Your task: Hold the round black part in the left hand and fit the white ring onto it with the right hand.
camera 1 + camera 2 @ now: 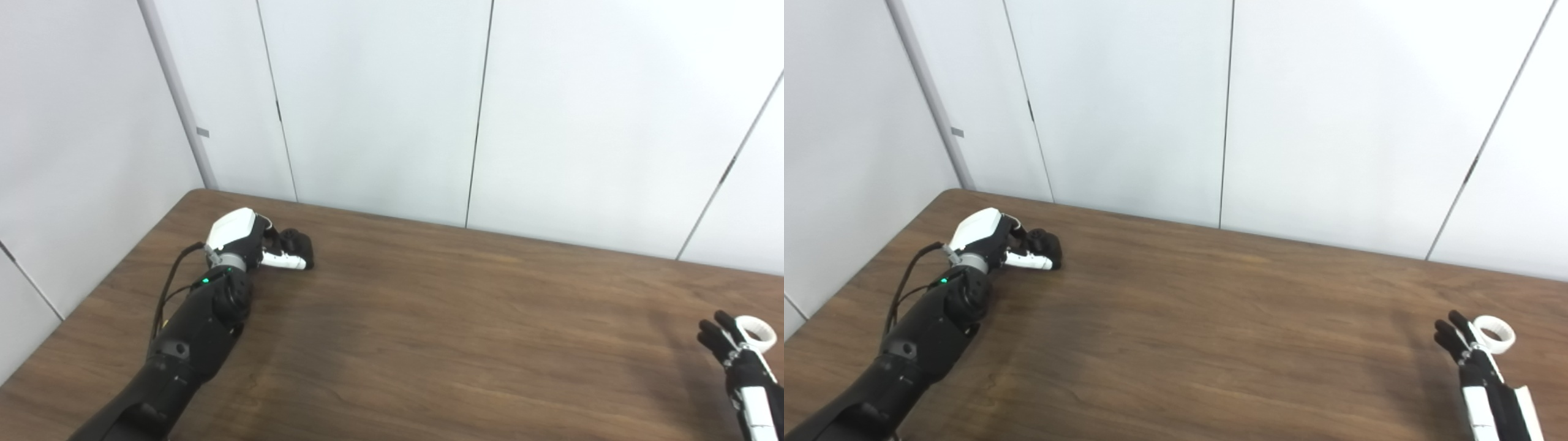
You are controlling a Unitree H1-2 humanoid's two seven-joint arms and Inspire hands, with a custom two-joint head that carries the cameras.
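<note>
dark wood-grain table (429, 318) against white panelled walls (373, 104), perhaps cupboard doors.

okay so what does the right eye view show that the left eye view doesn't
Only the right eye view shows more of the right hand: its wrist and white-panelled forearm run well down the frame, clear of the picture's edge.

Only the left eye view shows a longer stretch of the wall on the left, beyond the table corner; there the right hand sits cut off at the edge.

Both show the left hand far left on the wooden table, fingers around the round black part, and the white ring lying by the right hand's fingers. Whether that hand grips it is unclear.
</note>
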